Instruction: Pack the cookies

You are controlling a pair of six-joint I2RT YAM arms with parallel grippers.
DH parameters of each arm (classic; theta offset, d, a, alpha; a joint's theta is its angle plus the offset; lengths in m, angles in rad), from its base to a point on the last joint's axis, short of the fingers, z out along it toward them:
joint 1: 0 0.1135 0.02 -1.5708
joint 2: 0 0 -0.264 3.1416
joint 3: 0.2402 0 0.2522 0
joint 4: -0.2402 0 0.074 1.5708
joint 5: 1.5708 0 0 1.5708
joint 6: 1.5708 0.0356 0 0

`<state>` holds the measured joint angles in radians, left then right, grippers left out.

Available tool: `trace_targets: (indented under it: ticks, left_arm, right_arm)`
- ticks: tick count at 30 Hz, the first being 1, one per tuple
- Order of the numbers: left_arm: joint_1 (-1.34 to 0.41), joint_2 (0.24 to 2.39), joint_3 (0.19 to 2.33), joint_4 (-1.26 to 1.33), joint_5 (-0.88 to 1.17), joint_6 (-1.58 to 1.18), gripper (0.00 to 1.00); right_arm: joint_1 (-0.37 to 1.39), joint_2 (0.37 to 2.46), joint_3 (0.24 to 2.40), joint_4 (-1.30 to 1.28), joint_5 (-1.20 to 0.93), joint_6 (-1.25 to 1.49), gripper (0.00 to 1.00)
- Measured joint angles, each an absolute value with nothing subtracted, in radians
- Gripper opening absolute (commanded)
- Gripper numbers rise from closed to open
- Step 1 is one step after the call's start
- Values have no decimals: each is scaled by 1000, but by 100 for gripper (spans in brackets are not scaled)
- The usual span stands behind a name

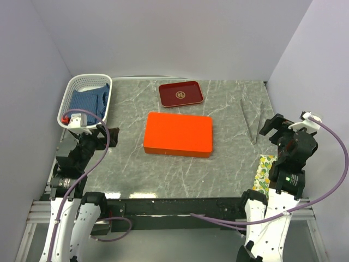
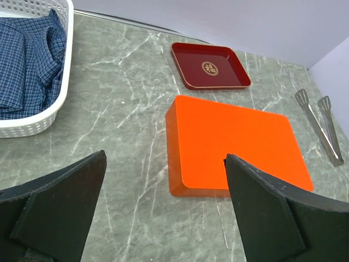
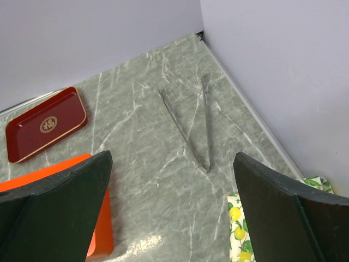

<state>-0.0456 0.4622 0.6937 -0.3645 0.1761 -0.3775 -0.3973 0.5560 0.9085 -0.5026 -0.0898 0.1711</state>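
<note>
Walls: close the table (image 1: 136, 169) on the left, back and right.
Open marble: between orange box (image 1: 178, 134) and near edge.
Tongs (image 1: 253, 121): near right wall.
Basket (image 1: 65, 102): back-left corner, holds blue checked cloth (image 1: 87, 100).
Orange box: centre, lid shut.
Red tray (image 1: 180, 93): behind box.
Cookies: not seen in any view.
Left gripper (image 2: 164, 164): jaws spread, holding nothing.
Right gripper (image 3: 172, 158): jaws spread, holding nothing.

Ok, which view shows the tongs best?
Right wrist: the tongs lie whole and centred, both legs and the joined end clear. Left wrist catches them at the right edge; top external shows them small and thin.
</note>
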Motion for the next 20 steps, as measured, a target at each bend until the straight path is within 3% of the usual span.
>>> trace_targets:
  ticks: [20]
  left_arm:
    - [-46, 510, 694, -372, 144, -361, 96]
  right_arm:
    - [-397, 550, 895, -482, -81, 167, 100]
